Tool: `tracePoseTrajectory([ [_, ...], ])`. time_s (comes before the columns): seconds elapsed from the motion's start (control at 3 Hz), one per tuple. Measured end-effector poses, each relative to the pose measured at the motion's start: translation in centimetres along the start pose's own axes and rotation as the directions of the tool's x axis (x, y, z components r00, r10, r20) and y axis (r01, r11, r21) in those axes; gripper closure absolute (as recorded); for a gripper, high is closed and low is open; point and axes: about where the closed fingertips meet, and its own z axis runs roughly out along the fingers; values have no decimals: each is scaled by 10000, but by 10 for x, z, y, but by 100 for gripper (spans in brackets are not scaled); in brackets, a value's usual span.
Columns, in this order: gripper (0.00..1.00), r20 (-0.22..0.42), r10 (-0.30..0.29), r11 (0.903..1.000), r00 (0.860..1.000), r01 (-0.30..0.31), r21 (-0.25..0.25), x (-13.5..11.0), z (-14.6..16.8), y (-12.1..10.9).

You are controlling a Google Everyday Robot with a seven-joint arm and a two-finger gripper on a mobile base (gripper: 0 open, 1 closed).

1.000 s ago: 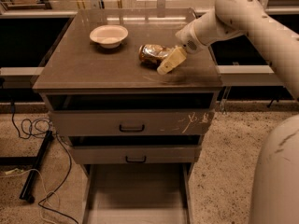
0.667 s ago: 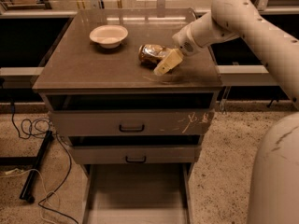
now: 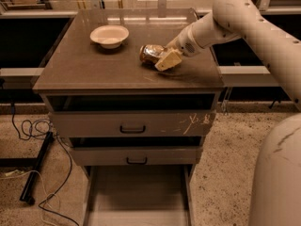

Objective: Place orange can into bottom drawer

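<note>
The orange can (image 3: 149,53) lies on its side on the brown cabinet top (image 3: 94,69), right of centre. My gripper (image 3: 165,58) is at the can's right end, low over the top, with one pale finger (image 3: 168,61) in front of the can. The arm reaches in from the upper right. The bottom drawer (image 3: 136,197) is pulled out at the foot of the cabinet, and its grey floor is bare.
A white bowl (image 3: 109,35) stands on the cabinet top, left of the can. Two upper grey drawers (image 3: 132,125) with dark handles are slightly open. Cables (image 3: 33,173) and a dark stand lie on the floor to the left. My white base (image 3: 277,173) fills the lower right.
The gripper has slid a little left along the top toward the can. The can has stayed in place.
</note>
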Motion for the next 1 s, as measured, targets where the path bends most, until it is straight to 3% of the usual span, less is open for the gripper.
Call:
tracePoseTrajectory([
  [0.67, 85, 0, 0, 10000, 10000, 0, -1, 0, 0, 0],
  [1.0, 100, 0, 0, 10000, 10000, 0, -3, 0, 0, 0],
])
